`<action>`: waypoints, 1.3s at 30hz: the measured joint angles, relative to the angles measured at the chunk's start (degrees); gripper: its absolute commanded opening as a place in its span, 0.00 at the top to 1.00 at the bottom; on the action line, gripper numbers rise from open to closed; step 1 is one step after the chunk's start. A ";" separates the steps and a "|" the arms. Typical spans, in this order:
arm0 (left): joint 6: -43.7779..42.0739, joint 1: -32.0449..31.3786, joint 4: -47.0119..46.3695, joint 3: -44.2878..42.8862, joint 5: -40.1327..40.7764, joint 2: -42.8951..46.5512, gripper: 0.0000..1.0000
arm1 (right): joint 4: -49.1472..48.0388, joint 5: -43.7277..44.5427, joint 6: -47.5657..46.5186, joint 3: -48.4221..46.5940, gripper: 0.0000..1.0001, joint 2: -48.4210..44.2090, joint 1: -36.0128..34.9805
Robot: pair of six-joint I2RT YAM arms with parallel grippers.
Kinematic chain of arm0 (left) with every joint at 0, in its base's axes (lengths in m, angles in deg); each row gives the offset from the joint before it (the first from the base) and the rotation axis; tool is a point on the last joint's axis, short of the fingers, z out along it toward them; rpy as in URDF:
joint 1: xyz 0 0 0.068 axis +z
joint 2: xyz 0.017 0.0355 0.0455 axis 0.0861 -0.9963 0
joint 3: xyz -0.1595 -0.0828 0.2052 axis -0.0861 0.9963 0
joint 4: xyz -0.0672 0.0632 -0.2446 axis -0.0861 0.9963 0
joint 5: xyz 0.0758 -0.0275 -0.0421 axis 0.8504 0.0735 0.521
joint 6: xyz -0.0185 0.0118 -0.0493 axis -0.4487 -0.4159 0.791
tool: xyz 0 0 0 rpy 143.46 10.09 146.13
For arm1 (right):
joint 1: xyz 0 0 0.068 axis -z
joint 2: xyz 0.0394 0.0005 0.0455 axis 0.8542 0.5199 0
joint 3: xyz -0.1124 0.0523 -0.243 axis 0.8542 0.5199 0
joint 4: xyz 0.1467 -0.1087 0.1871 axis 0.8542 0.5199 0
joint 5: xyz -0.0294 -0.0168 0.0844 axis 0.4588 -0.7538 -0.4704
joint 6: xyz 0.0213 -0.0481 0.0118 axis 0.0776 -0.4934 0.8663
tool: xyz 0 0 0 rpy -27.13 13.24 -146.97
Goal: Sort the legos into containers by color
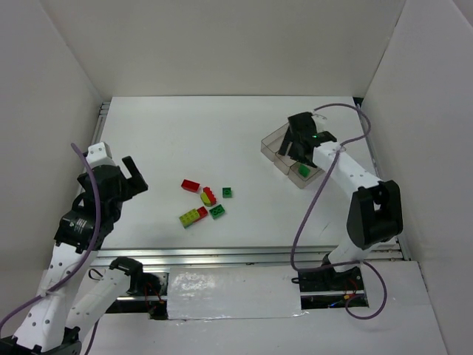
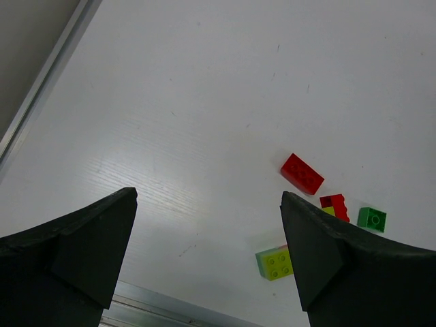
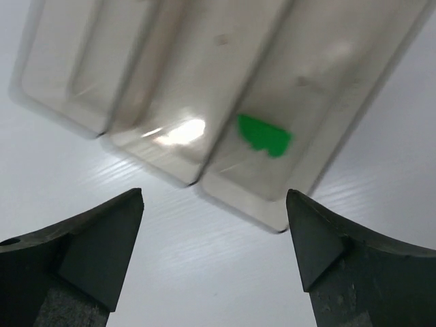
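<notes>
White tabletop enclosed by plain white walls, viewed from above and from both wrists.

Right side: the containers, three clear, brownish trays joined side by side, lie on the tabletop in front of the right arm. One green brick lies inside the end tray, the rightmost in the right wrist view and the one nearest the arm bases in the top view. No brick shows in the visible part of the middle tray or the far tray. The right pincer hangs above the near ends of the trays, its jaws spread wide with nothing between them.

Centre: five loose legos lie in a small cluster, well apart from the containers. These are a red brick, a red-and-yellow stack, a small green brick, a second green brick, and a yellow-green brick with a red piece joined at one end.

Left side: the left pincer hovers above bare tabletop just left of the cluster, jaws fully apart and holding nothing.
</notes>
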 measured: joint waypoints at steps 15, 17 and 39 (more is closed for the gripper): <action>0.02 1.46 0.02 0.00 -0.13 -0.04 0.01 | 0.83 -1.97 -1.25 -19.74 0.07 18.03 -31.50; 0.02 1.51 0.02 0.00 -0.13 -0.04 0.01 | 1.77 -2.01 -1.07 -21.62 0.11 22.05 -31.76; 0.02 1.62 0.02 0.00 -0.20 0.50 0.00 | 3.17 -5.40 3.02 -15.69 0.59 26.34 -34.25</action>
